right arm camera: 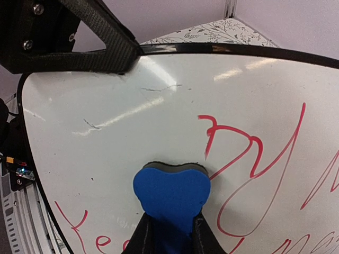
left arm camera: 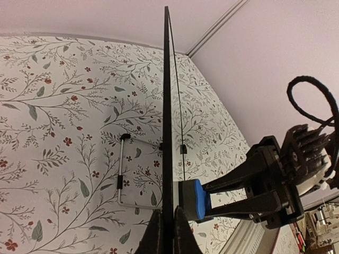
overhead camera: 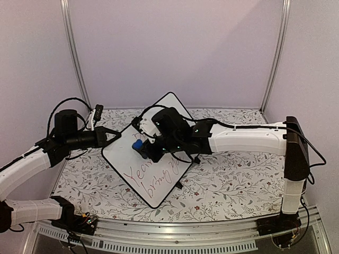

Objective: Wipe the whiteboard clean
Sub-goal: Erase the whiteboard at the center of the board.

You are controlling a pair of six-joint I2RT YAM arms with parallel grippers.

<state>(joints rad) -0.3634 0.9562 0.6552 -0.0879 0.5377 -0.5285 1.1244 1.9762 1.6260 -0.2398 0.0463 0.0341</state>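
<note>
The whiteboard (overhead camera: 124,159) is set mid-table over the floral tablecloth (overhead camera: 233,180), turned corner-wise like a diamond in the top view. Its left rim is pinched between the closed fingers of the left gripper (overhead camera: 119,134). A blue eraser (overhead camera: 139,145) is clamped in the right gripper (right arm camera: 170,235) and pressed against the board's face, towards its left part. The face is white inside a thin black rim. Red handwriting is seen right of the eraser and nearer than it. The far-left area bears only faint grey marks.

Black-rimmed whiteboard (overhead camera: 127,159) — tilted, red handwriting across its face
</note>
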